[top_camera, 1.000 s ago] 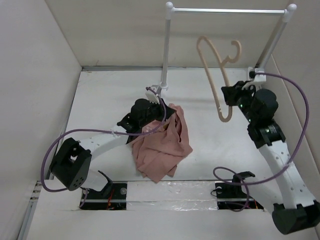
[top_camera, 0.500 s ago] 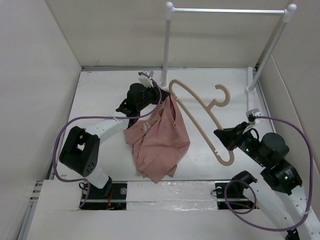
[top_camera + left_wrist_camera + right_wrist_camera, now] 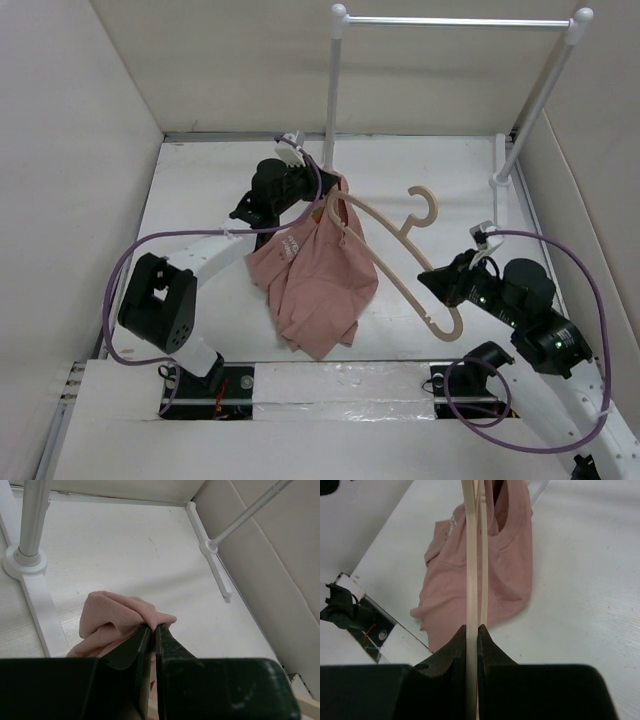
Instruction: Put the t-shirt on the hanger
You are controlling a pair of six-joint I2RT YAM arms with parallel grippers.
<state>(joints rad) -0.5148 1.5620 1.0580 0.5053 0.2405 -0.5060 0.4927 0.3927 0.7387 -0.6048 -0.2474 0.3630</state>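
The pink t-shirt (image 3: 322,280) hangs from my left gripper (image 3: 320,192), which is shut on a fold of its upper edge, and trails onto the table. In the left wrist view the jaws (image 3: 152,626) pinch the pink cloth (image 3: 112,614). My right gripper (image 3: 432,280) is shut on the lower arm of the beige hanger (image 3: 385,245) and holds it in the air, tilted, hook (image 3: 424,205) up. The hanger's far end lies at the shirt's neck opening. In the right wrist view the hanger (image 3: 471,555) runs from the gripper (image 3: 472,628) to the shirt (image 3: 512,575).
The white rail stand (image 3: 332,90) rises at the back, with its left post just behind the left gripper and its right post (image 3: 535,100) at the far right. Its base feet (image 3: 27,562) lie on the table. Walls close in on three sides.
The right arm has carried the hanger down and left, from near the rail to the shirt's neck. The left gripper has lifted the shirt's top and moved back toward the left post.
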